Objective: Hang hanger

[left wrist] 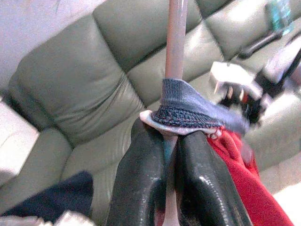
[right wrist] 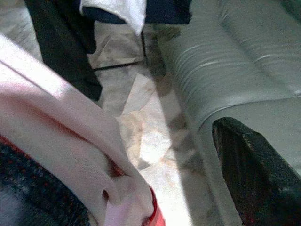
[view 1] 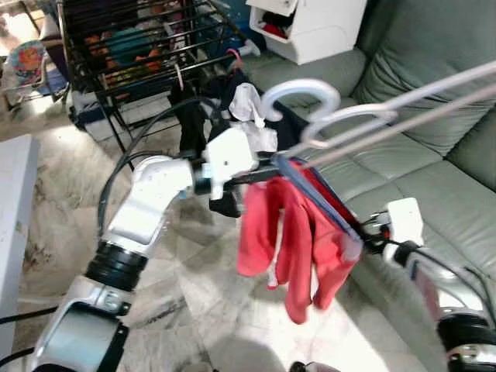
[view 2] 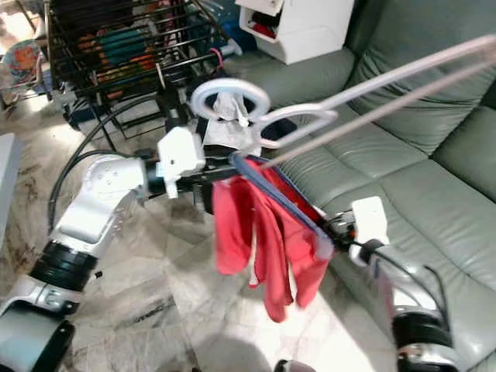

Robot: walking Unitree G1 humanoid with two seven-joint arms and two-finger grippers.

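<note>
Nearest the head camera: left arm (view 1: 143, 213), silver, rising from the low left toward the red garment (view 1: 291, 236), which serves as the landmark. Left of the garment, bare marble floor (view 1: 54, 194), a white table edge (view 1: 12, 209) at the far left, and behind it a black wire drying rack (view 1: 139, 46) with clothes.

Left gripper (left wrist: 170, 155) sits at the garment's upper left end. Its two black fingers (left wrist: 141, 183) are pressed together, pinching the hanger (view 1: 314, 198) bar with the grey knit collar (left wrist: 188, 110) bunched just above the fingertips.

The garment's grey band runs diagonally from the left gripper down to the right gripper, the red cloth hanging from it toward the floor. Just above the garment, one pale hanger hook and the loop beside it show, the hanger's long thin rods (view 1: 418, 105) reaching up to the right over the sofa. Behind the hook, dark and white clothes (view 1: 244, 108) hang from the drying rack.

Right gripper (view 1: 370, 236) is at the garment's lower right end, at the end of the grey band; cannot tell how its fingers stand. Right wrist view has pink-white cloth close up and one black finger (right wrist: 254, 174).

Right of the garment, the green leather sofa (view 1: 434, 170) is close behind, seat edge near the right arm. White storage unit (view 1: 310, 27) stands above, beside the sofa.
</note>
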